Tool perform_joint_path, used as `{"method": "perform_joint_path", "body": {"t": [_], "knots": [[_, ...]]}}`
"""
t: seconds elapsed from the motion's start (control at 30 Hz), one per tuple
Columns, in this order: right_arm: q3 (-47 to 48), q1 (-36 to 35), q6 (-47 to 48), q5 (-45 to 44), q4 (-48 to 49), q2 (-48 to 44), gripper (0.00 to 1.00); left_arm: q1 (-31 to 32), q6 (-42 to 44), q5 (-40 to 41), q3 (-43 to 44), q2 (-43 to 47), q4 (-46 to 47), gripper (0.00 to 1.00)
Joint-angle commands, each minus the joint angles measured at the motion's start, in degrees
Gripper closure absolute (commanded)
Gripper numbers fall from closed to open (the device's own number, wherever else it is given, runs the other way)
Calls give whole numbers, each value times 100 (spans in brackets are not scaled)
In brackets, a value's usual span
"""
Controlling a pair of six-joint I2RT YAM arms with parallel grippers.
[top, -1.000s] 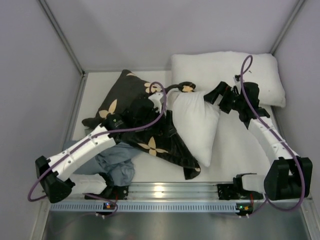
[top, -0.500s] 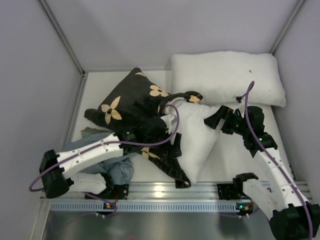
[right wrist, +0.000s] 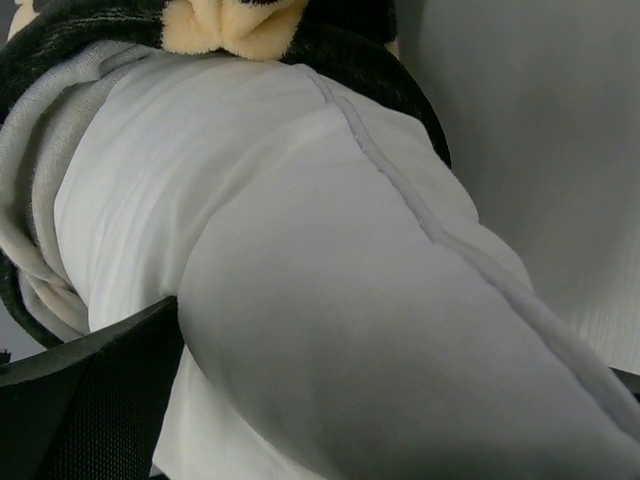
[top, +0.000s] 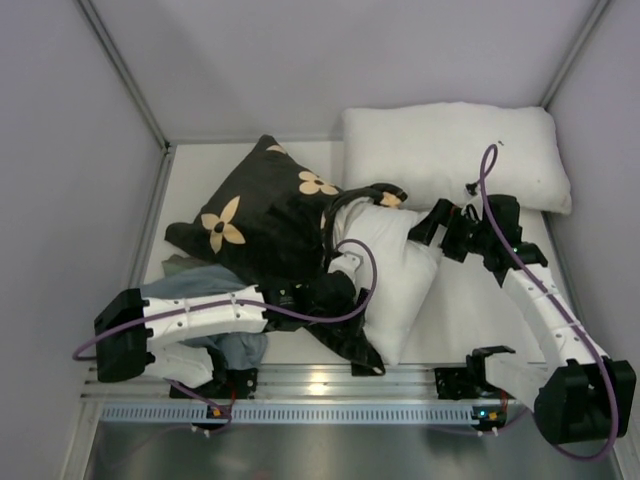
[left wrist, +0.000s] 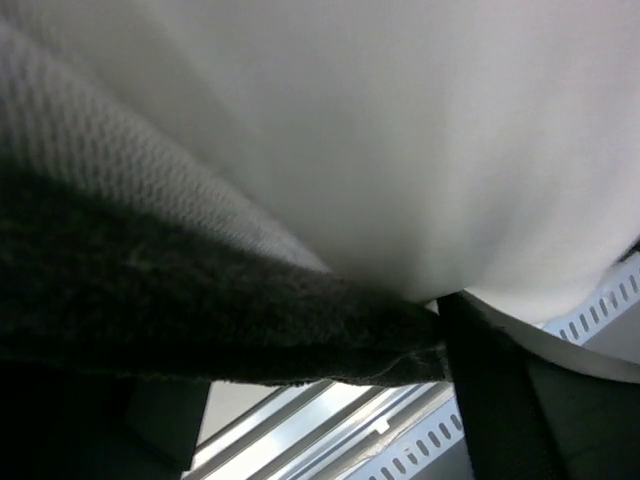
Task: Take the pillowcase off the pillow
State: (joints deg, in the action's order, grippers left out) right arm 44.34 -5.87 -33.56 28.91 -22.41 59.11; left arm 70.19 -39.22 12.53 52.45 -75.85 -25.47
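The black flowered pillowcase (top: 262, 218) lies bunched at centre left, and its open end still wraps the upper part of the white pillow (top: 398, 275). My left gripper (top: 343, 283) is low at the case's edge beside the pillow. In the left wrist view, black fabric (left wrist: 170, 320) spans its partly closed fingers (left wrist: 490, 400), with the pillow (left wrist: 420, 140) above. My right gripper (top: 432, 226) is at the pillow's upper right. Its jaws are wide apart, with the pillow (right wrist: 360, 300) bulging between them and the case's rim (right wrist: 230, 25) beyond.
A second plain white pillow (top: 455, 150) lies along the back wall. Blue-grey cloth (top: 235, 345) is heaped near the left arm's base. The metal rail (top: 330, 380) runs along the near edge. Grey walls close in on the left, back and right.
My left arm has drawn back toward the near edge and now lies low at the case's edge. The case's bulk has hardly moved. My right gripper came down onto the pillow's corner.
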Motion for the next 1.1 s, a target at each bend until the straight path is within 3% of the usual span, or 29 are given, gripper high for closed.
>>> {"method": "perform_joint_path", "body": {"t": [0.0,0.03,0.17,0.37,0.5,0.6,0.63,0.83,1.07], "knots": [[400,138,104,273,9,135,1,38,-393,591,-305,-105,-369,20],[409,156,104,360,9,127,1,30,-384,740,-314,-122,-431,40],[348,174,148,300,-52,-66,1,-111,-79,1654,-60,-184,-810,99],[295,191,227,212,-351,-303,0,-1103,827,1410,740,114,-714,100],[339,191,394,150,-571,-470,1,-1963,1267,578,1144,185,-591,100],[225,227,167,1324,-230,-480,1,-2289,1505,189,1434,2,-485,100],[164,227,-61,1763,-98,-480,0,-2352,1584,14,1496,-60,-450,100],[-249,209,-168,1502,-70,-928,1,-2625,1646,-725,2041,-676,-142,100],[-1181,-782,-1239,1619,1090,-998,0,-2625,1602,-1447,2647,-1159,-11,100]]}}
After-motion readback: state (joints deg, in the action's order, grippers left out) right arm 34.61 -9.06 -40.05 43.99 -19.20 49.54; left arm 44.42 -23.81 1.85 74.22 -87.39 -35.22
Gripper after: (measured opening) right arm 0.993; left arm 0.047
